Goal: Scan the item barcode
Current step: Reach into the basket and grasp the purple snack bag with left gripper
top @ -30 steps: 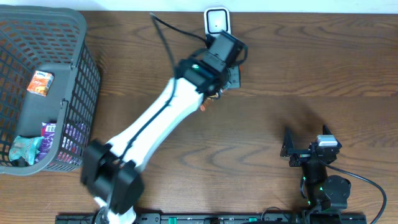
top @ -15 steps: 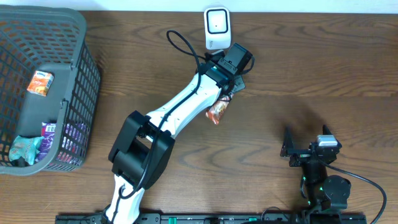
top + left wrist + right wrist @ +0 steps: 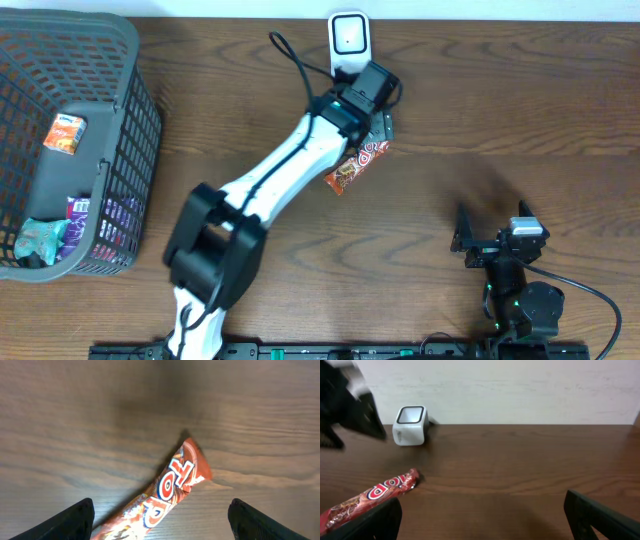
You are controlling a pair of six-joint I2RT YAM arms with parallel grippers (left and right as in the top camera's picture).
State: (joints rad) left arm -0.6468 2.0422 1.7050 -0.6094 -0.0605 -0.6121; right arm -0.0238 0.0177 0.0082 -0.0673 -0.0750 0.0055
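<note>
The item is an orange-red candy bar (image 3: 357, 166) lying flat on the wooden table just in front of the white barcode scanner (image 3: 349, 40). My left gripper (image 3: 379, 126) hovers over the bar's far end, open, its dark fingers wide on either side of the wrapper (image 3: 167, 495) and not touching it. The left wrist view shows the wrapper's printed face; no barcode shows there. My right gripper (image 3: 492, 238) rests open near the table's front right, holding nothing. Its wrist view shows the bar (image 3: 370, 495) at the left and the scanner (image 3: 410, 425) behind it.
A dark mesh basket (image 3: 125, 110) stands at the far left, holding an orange packet (image 3: 65, 132), a teal packet (image 3: 40, 240) and a purple one (image 3: 95, 215). My left arm (image 3: 280, 175) stretches diagonally across the table's middle.
My left gripper has opened and let go of the candy bar, which now lies on the table below the scanner. The right arm has not moved.
</note>
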